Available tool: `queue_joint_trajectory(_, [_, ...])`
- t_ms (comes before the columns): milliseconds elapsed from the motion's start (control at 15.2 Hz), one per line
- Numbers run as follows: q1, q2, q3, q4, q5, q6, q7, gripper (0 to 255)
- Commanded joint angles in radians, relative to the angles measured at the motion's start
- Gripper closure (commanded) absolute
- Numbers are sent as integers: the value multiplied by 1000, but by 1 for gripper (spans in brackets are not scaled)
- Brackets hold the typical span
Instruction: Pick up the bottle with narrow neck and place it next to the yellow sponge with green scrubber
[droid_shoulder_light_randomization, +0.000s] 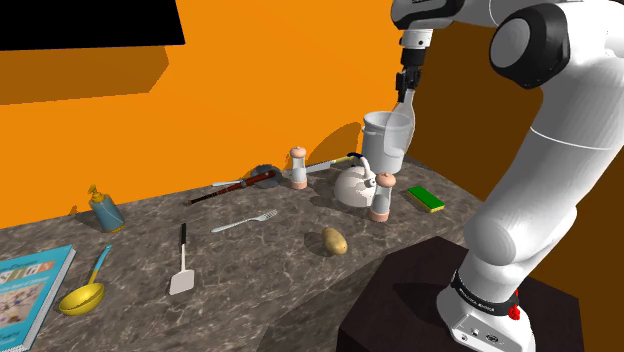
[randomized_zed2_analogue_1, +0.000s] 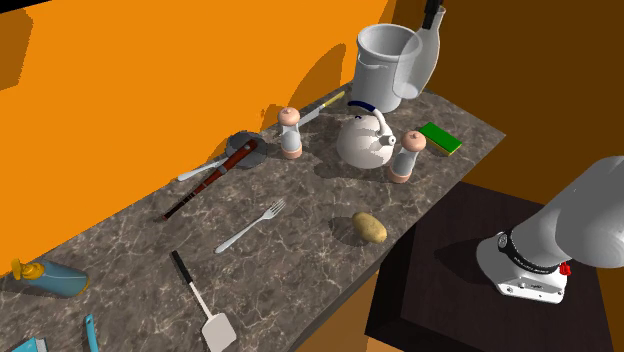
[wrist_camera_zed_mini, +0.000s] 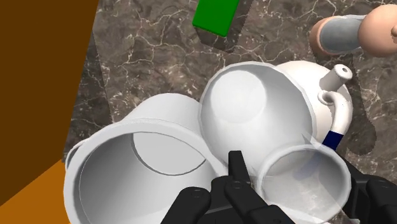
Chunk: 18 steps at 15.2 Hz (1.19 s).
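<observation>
Marbled counter (droid_shoulder_light_randomization: 270, 265); gripper (droid_shoulder_light_randomization: 405, 86) jaws pinching the clear bottle (randomized_zed2_analogue_1: 421, 62) by its neck; white jug (randomized_zed2_analogue_1: 378, 62) just beside jaws, empty.

An orange wall (droid_shoulder_light_randomization: 250, 90) backs the dark marbled countertop (droid_shoulder_light_randomization: 270, 270); a black block (droid_shoulder_light_randomization: 90, 20), perhaps a cabinet, hangs above

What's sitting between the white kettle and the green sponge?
A shaker with a pinkish top stands between the kettle and the sponge, most plainly in the shoulder view.
</observation>
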Motion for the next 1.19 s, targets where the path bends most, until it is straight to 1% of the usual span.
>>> queue_joint_trajectory(0, [0,-3,0,-30,-1,28,0,255])
queue_joint_trajectory(1122, [1,-3,1,-259,0,257,-1,255])
